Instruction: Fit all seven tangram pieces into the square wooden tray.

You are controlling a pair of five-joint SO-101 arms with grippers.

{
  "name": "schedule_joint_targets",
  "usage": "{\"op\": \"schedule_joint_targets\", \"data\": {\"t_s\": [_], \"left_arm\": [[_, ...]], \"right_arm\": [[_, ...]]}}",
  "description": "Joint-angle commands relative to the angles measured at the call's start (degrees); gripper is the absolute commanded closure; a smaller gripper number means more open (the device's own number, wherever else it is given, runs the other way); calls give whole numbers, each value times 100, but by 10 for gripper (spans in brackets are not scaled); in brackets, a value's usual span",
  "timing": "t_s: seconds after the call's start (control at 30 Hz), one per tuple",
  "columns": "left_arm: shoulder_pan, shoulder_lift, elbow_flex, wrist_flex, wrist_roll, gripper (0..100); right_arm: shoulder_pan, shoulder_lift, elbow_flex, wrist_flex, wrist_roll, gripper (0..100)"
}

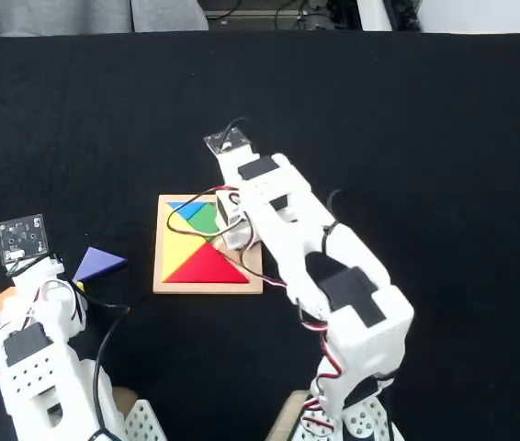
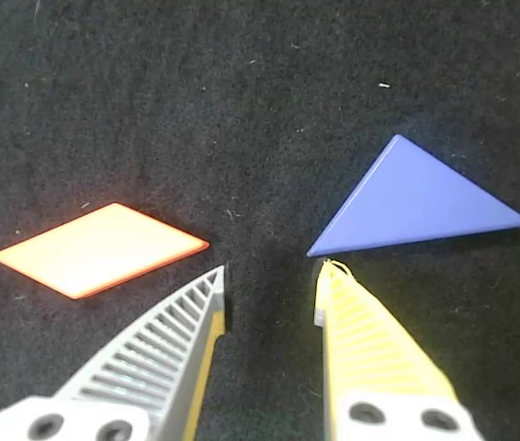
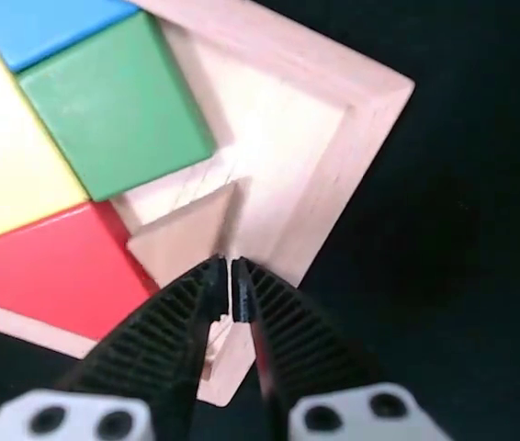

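Black cloth covers the counter (image 1: 444,129); your two arms stand at its near edge.

Item 1. Right pincer (image 3: 230,276): black fingers drawn together to a hairline slit, tips down inside the tray at the edge of a pale wooden triangle (image 3: 179,241). That piece is not pinched.

Item 2. Square wooden tray (image 3: 338,124): lies flat at the middle of the counter, under your right arm. The pale triangle sits near one corner, with bare tray floor showing between it and the rim.

Item 3. Pieces seated in the tray: green square (image 3: 113,101) just beside the pale triangle; red triangle (image 3: 53,266) touching the pale triangle's other side; yellow triangle (image 3: 7,175) between red and green; blue piece (image 3: 44,23) against the green square, along the rim.

Item 4. Left pincer (image 2: 271,280): one grey finger and one yellow, spread apart, holding nothing, poised over bare cloth well to the left of the tray.

Item 5. Loose pieces outside the tray: orange parallelogram (image 2: 101,250) flat on the cloth just beside the grey finger; blue-violet triangle (image 2: 416,202) flat just beside the yellow finger. The two lie apart from each other.
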Motion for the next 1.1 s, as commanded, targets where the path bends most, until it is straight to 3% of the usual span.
{"op": "schedule_joint_targets", "data": {"t_s": [0.0, 0.57, 0.83, 0.93, 1.07], "left_arm": [[31, -53, -57, -44, 18, 834], [31, -53, -57, -44, 18, 834], [31, -53, -57, -62, 26, 834], [40, -53, -66, -53, 44, 831], [189, -53, -101, -35, 0, 830]], "right_arm": [[79, 84, -180, -79, 18, 987], [-334, 171, -892, -9, -396, 987], [791, -629, -998, 607, -396, 988], [1292, -989, -400, -62, -396, 988], [1591, -1068, 857, -1802, -387, 988]]}}
